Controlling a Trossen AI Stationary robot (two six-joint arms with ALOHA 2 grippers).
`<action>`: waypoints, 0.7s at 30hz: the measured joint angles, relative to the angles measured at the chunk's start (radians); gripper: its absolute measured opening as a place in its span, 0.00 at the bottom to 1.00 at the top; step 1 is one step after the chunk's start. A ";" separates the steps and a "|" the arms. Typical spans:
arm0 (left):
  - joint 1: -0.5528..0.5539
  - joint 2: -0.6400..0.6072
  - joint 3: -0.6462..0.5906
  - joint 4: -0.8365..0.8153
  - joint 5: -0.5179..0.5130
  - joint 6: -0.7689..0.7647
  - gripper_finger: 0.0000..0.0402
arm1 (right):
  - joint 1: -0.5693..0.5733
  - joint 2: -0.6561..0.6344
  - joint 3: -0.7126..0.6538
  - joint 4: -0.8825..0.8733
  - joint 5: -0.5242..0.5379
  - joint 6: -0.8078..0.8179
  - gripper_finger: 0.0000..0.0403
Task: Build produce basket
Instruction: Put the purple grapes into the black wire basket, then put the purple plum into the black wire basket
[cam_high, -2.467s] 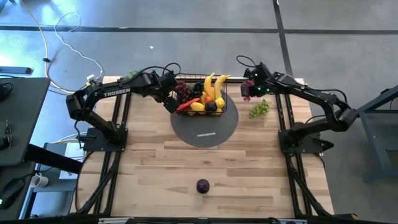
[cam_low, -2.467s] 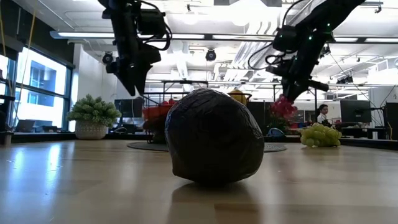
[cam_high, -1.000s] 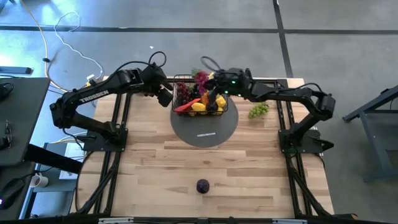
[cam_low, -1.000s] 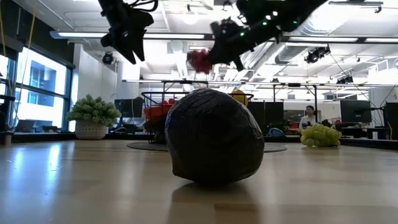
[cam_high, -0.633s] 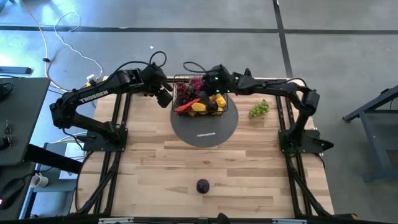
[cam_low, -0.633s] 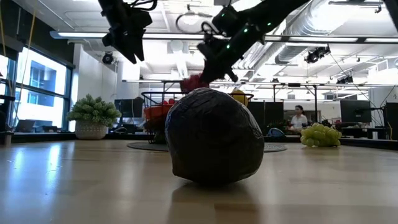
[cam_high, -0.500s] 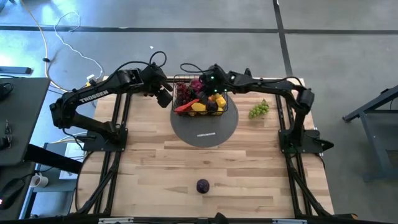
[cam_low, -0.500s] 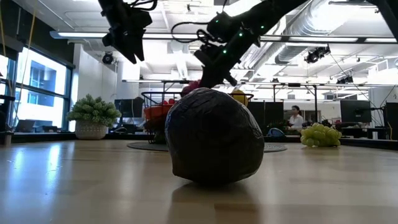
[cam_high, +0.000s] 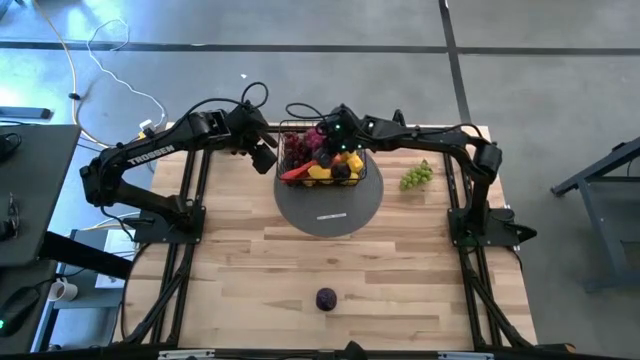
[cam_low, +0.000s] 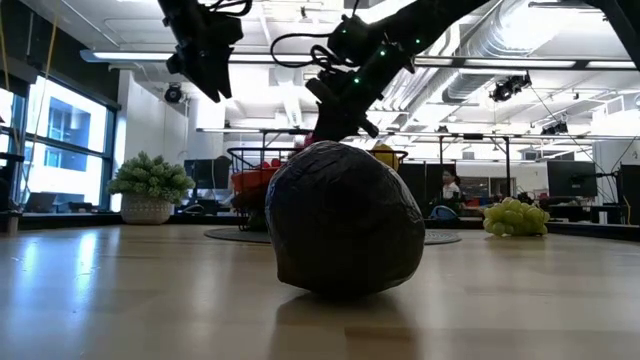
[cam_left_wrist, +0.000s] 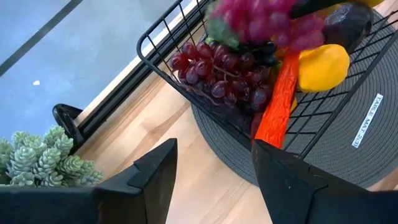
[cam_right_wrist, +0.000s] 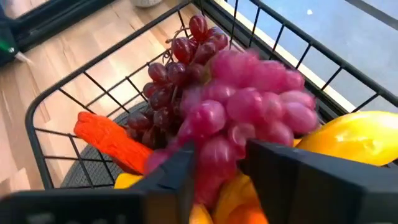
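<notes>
Your right gripper is over the far side of the basket, and its two fingers are opening around a bunch of pink-red grapes. You are letting the bunch go onto the pile so it can drop in among the other fruit and not roll off. The basket sits on a grey round mat at the far middle of the counter, which keeps it in a spot both arms can reach. Inside it you can see dark red grapes, a red chilli, a lemon and a dark plum on top. There is little room left, so I think the grapes need to settle onto a soft, low spot, or they may tip over the rim. Your left gripper waits just to the left of the basket, up off the counter, with its fingers half open and nothing in them. It stays clear so the right arm has room. Green grapes lie on the counter to the right of the mat, and a dark round fruit sits alone near the front edge. Those two are not in yet, so the job looks mostly done but not over. A pale green leafy bunch stands at the far left.
</notes>
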 joint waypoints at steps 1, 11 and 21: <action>0.000 0.000 0.000 0.000 0.000 0.000 0.49 | 0.000 0.000 0.003 -0.001 0.003 0.009 0.32; 0.000 0.000 0.000 0.000 0.034 -0.032 0.49 | 0.010 -0.001 0.162 -0.173 0.005 0.086 0.56; -0.030 0.000 0.000 -0.010 0.119 -0.042 0.49 | 0.075 -0.023 0.210 -0.265 0.075 0.079 0.53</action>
